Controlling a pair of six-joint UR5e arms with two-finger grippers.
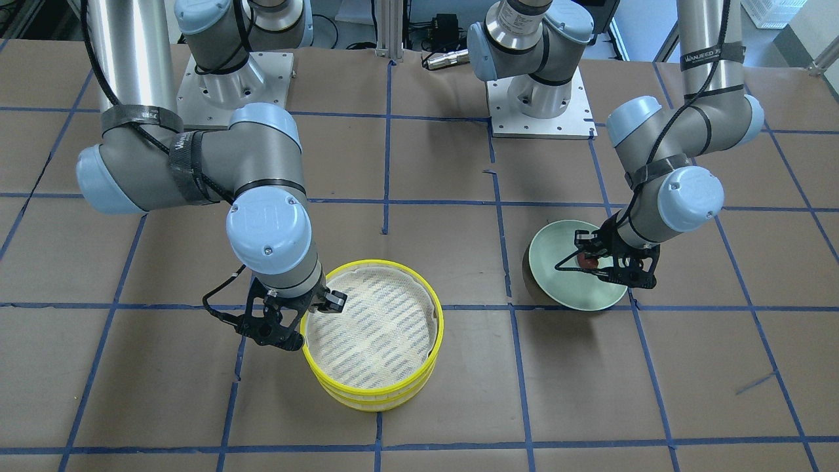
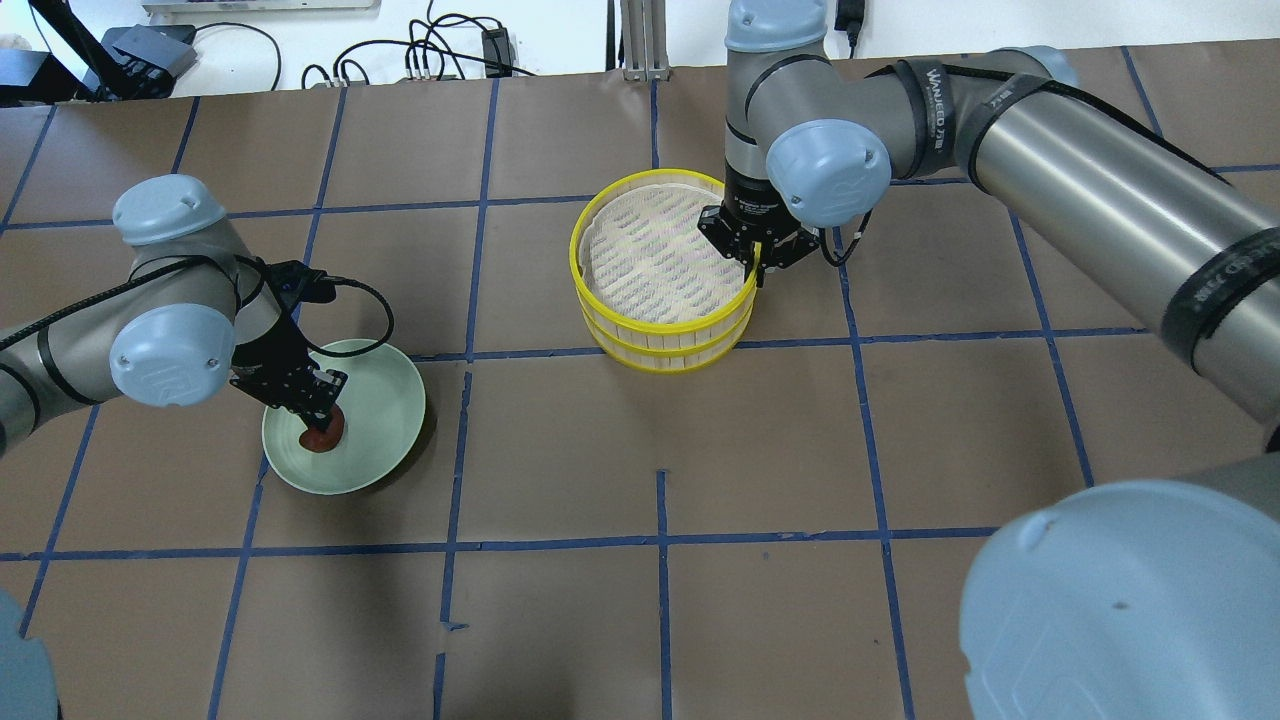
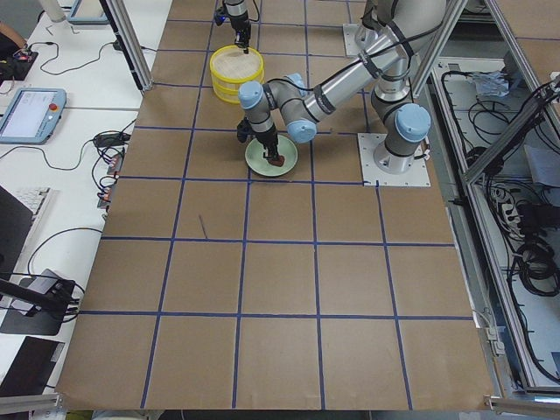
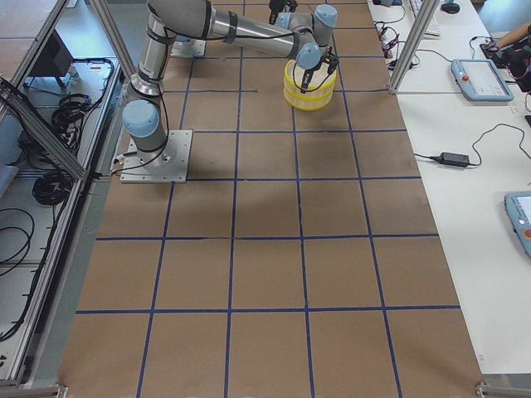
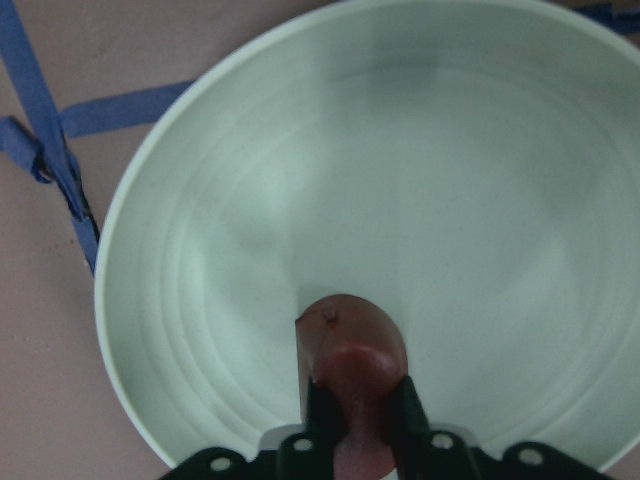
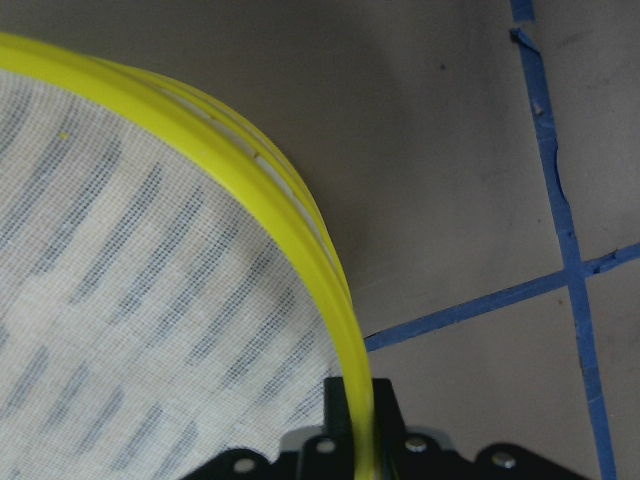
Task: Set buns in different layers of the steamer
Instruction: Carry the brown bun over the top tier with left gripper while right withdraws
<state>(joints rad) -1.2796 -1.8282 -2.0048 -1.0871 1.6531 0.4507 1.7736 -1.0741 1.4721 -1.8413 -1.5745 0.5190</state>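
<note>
The steamer stands as two stacked yellow-rimmed trays; the top mesh liner is bare. My right gripper is shut on the top tray's yellow rim, one finger inside and one outside. The dark reddish-brown bun sits low in the pale green plate. My left gripper is closing on it, a finger on each side in the left wrist view. The white bun shows in no view.
Brown paper with a blue tape grid covers the table. The plate and the steamer stand about two grid squares apart. The arm bases are at the table's robot side.
</note>
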